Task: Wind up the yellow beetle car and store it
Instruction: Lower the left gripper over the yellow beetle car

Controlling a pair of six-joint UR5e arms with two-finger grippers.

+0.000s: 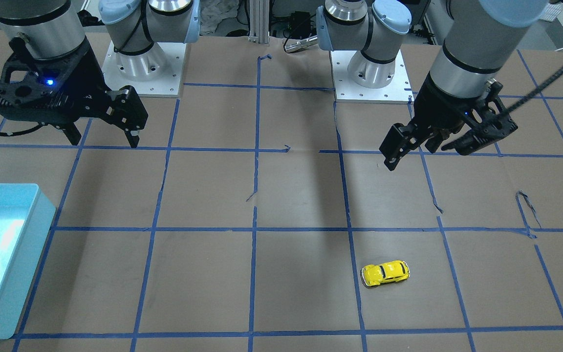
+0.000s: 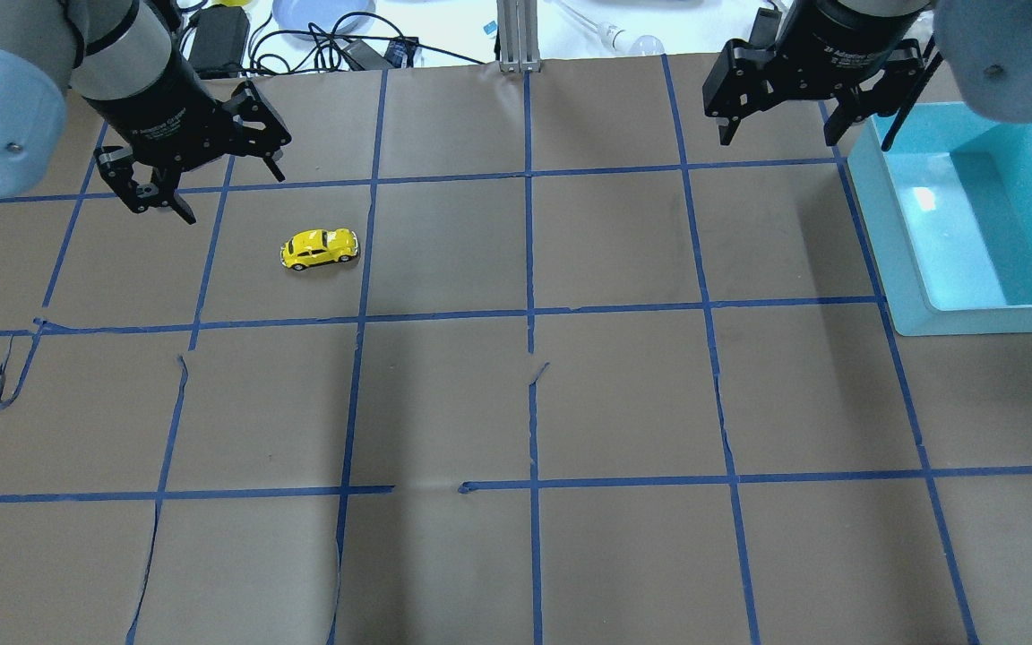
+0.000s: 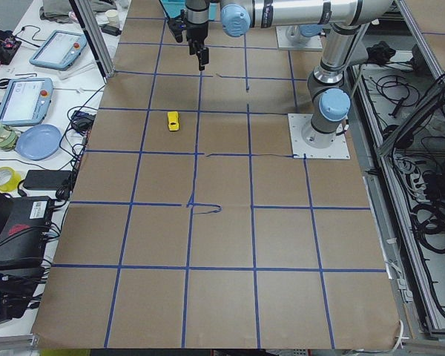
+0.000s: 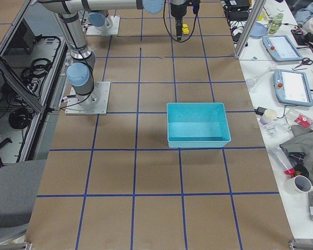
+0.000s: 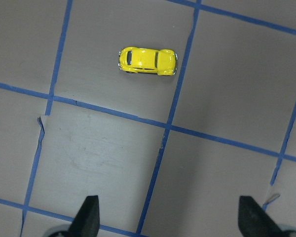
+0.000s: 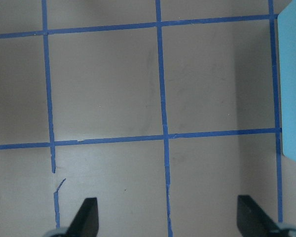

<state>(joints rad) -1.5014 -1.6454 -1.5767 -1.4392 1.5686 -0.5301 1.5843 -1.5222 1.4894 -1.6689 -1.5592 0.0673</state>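
Gaping empty, left gripper (image 2: 230,196) and right gripper (image 2: 777,139) hover, seemingly clear of the yellow beetle car (image 2: 320,249).

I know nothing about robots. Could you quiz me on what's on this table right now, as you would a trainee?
1. True or false: the small yellow toy beetle car stands outside the light blue plastic bin.
2. Fill in: the left pincer and right pincer are both empty and ___.
3. Which pincer hangs nearer the car? A) left B) right
Key: 1 true; 2 open; 3 A.
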